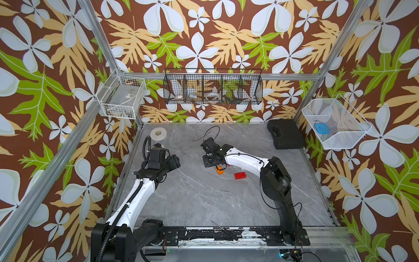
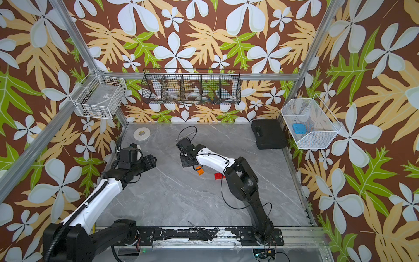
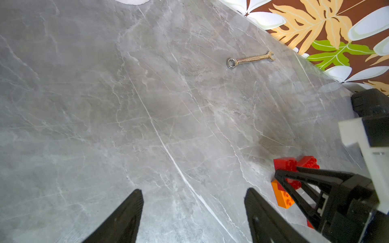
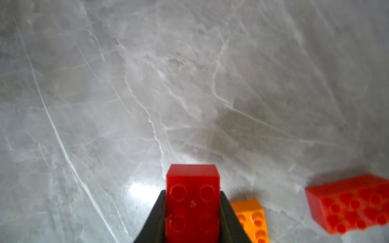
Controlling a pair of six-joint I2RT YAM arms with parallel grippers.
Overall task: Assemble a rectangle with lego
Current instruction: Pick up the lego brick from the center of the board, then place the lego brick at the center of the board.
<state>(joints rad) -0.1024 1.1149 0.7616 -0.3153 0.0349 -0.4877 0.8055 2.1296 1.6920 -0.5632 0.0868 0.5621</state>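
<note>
right gripper (image 4: 192, 191): clamped on red brick (image 4: 192, 178)
left gripper (image 3: 192, 193): spread, empty
risk: clipping orange brick (image 4: 251, 216) beside jaw on lift

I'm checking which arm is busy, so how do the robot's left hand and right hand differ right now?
The left hand is open and holds nothing; the right hand is shut on a red brick. The left hand sits over bare table, away from any brick; the right hand is near the orange brick and a loose red brick. Both have black tapered fingers.
</note>
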